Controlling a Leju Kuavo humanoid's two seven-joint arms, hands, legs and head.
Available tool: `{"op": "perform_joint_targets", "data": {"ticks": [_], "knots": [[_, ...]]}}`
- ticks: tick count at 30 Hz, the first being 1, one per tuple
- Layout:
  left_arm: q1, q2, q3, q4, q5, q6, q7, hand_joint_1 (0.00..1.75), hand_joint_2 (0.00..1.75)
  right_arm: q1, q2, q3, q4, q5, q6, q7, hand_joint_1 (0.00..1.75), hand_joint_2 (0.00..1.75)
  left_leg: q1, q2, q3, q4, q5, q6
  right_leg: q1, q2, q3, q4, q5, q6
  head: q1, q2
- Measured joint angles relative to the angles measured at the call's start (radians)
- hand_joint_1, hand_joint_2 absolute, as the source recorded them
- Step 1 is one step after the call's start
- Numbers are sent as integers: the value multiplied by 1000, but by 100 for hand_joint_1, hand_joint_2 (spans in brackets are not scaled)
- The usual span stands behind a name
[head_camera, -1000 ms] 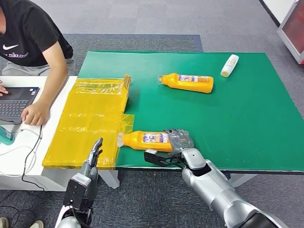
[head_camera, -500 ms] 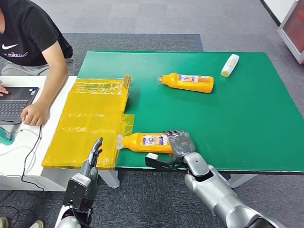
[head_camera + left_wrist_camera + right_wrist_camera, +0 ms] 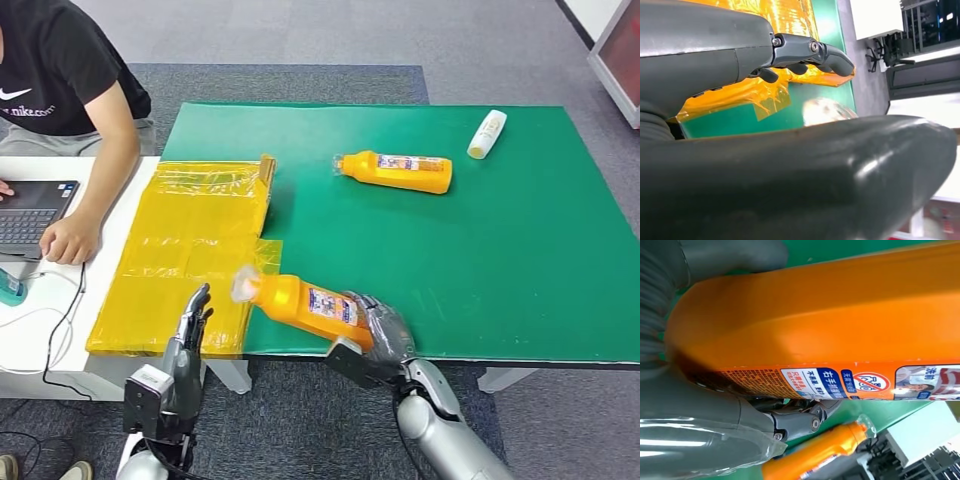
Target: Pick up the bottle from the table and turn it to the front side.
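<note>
Your right hand [image 3: 381, 335] grips the base of the orange bottle [image 3: 302, 303] at 6 o'clock above the green surface [image 3: 513, 250], cap tilted up toward 9. Your left hand [image 3: 189, 335] hangs empty, fingers loosely extended. A second bottle [image 3: 396, 172] lies toward 12.

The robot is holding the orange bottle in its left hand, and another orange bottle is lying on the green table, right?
Not quite: it is the right hand that holds the orange bottle, as the head view shows. The left hand holds nothing. The other bottle does lie on the green table.
</note>
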Motion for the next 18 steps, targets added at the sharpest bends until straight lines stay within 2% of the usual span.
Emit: {"op": "perform_joint_targets", "data": {"ticks": [10, 15, 18], "knots": [[-1, -12, 3, -2, 191, -33, -58, 0, 0, 51, 2, -30, -98, -171, 71, -42, 175, 175, 0, 0, -1, 0, 0, 0, 0, 0, -1, 0, 0, 0, 0, 0], [-12, -15, 2, -6, 180, -40, -54, 0, 0, 58, 2, -21, -121, -60, -3, -44, 175, 175, 0, 0, -1, 0, 0, 1, 0, 0, -1, 0, 0, 0, 0, 0], [-32, -14, 1, -8, 150, -50, -46, 0, 0, 63, 2, -9, -137, -77, 10, -47, 175, 175, 0, 0, -1, 0, 0, 0, 0, 0, -1, 0, 0, 0, 0, 0]]}}
